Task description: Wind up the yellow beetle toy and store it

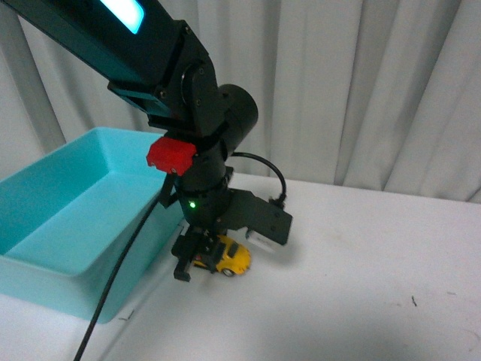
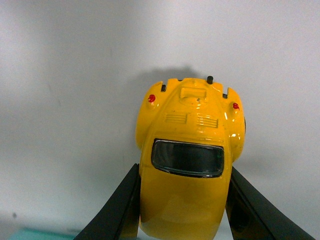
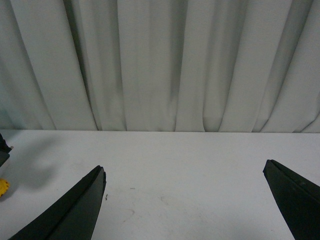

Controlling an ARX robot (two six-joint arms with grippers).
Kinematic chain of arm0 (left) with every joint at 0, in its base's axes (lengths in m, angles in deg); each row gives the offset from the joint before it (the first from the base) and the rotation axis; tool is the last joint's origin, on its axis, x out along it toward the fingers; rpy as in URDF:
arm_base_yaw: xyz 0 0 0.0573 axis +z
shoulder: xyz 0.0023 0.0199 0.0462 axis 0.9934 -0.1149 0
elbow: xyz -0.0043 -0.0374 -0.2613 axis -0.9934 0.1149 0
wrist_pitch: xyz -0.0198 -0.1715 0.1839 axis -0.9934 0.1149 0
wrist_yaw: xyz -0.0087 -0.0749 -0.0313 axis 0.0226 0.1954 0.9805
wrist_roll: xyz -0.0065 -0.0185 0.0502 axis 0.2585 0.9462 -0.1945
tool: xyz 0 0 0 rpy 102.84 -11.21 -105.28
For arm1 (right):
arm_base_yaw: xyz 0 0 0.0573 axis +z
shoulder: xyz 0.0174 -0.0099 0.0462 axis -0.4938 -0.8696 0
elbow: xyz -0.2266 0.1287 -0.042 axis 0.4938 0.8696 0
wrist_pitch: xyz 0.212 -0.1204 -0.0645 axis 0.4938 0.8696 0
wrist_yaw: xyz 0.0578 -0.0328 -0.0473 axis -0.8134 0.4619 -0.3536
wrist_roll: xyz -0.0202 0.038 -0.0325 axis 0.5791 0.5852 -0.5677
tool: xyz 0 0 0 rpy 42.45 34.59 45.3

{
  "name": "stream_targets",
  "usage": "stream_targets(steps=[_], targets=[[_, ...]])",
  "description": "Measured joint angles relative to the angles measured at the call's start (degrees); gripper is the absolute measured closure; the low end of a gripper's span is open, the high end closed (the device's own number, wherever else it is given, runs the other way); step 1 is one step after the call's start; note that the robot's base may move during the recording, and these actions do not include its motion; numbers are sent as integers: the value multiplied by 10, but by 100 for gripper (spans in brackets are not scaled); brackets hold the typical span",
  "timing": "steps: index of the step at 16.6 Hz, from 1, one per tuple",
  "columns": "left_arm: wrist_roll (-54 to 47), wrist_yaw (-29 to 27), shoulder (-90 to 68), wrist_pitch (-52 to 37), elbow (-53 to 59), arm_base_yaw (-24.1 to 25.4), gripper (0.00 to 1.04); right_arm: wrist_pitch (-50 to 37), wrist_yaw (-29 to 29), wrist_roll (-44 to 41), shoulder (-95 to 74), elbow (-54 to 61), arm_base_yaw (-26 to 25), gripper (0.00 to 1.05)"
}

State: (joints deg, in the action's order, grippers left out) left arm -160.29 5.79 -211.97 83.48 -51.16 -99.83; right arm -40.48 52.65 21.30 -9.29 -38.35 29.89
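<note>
Left tool (image 1: 197,265) clamps the beetle (image 2: 187,150) by its flanks, on the bench (image 1: 361,286) just beside the bin (image 1: 68,289). Right tool (image 3: 184,167) hangs released and empty. Keep the wheels pressed down and draw straight along the car's length. Wheel contact is hidden from you; the nose is cut off.

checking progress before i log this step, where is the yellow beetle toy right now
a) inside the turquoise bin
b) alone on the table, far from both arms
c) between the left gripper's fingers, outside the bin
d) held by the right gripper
C: the left wrist view shows the yellow beetle toy clamped between the black fingers of the left gripper, beside the turquoise bin rather than in it. The right gripper is open and holds nothing.
</note>
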Motion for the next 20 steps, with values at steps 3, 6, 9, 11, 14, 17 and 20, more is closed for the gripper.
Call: stream_targets(steps=[3,6,9,11,14,17,20], targets=[[11,125,64,25,1,-19,64,0,0,0,0,0,0,6],[101,238,158,-5,1,15,64,0,0,0,0,0,0,6],[249,318,215,-86,3,114,64,0,0,0,0,0,0,6],[327,280,221,-116,16,175,64,0,0,0,0,0,0,6],[428,204,203,-152,50,248,64,0,0,0,0,0,0,6],[499,120,169,-199,83,271,64,0,0,0,0,0,0,6],[516,74,129,-236,111,275,64,0,0,0,0,0,0,6]])
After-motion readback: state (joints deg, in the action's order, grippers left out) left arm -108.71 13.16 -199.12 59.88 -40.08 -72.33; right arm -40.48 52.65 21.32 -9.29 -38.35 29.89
